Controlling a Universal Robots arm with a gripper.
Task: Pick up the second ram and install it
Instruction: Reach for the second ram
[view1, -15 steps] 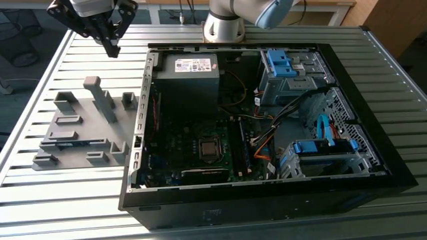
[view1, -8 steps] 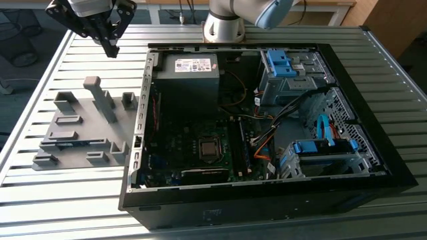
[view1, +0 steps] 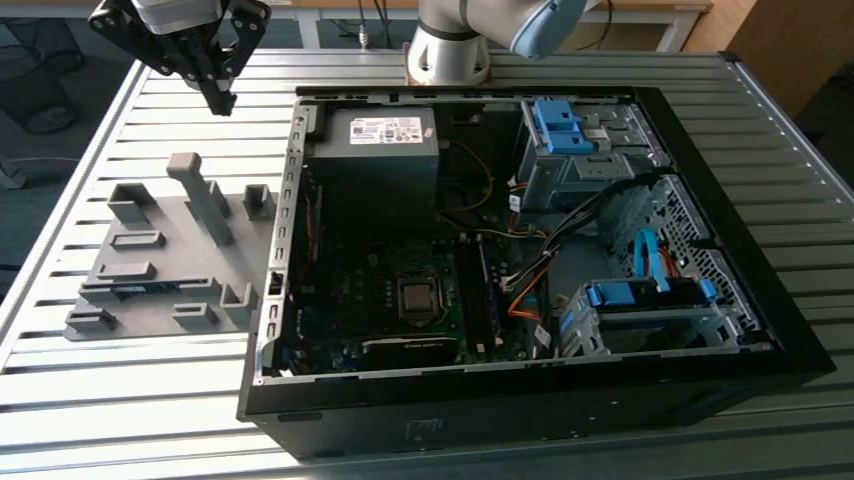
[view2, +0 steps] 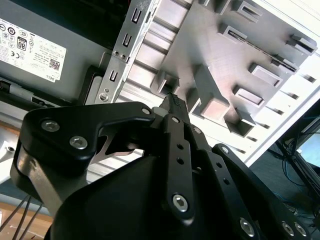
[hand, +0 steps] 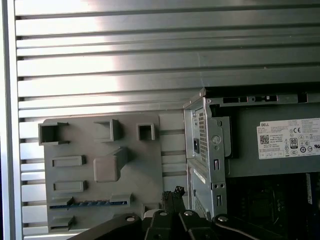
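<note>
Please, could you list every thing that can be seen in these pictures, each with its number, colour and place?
table: one, silver slatted metal, under everything.
computer case: one, black, open, lying on the table.
power supply: one, grey with a white sticker, inside the case.
drive brackets: two, blue, inside the case on the exterior view's right.
main board: one, dark, on the case floor.
cables: several, orange, yellow and black, inside the case.
holder plate: one, grey with raised blocks, on the table at the exterior view's left of the case.
memory stick: one, blue-green, in a slot of the holder plate.
robot arm: one, silver and pale blue, at the table's far edge.
claw: one, black, shut, empty, above the table near the holder plate.
</note>
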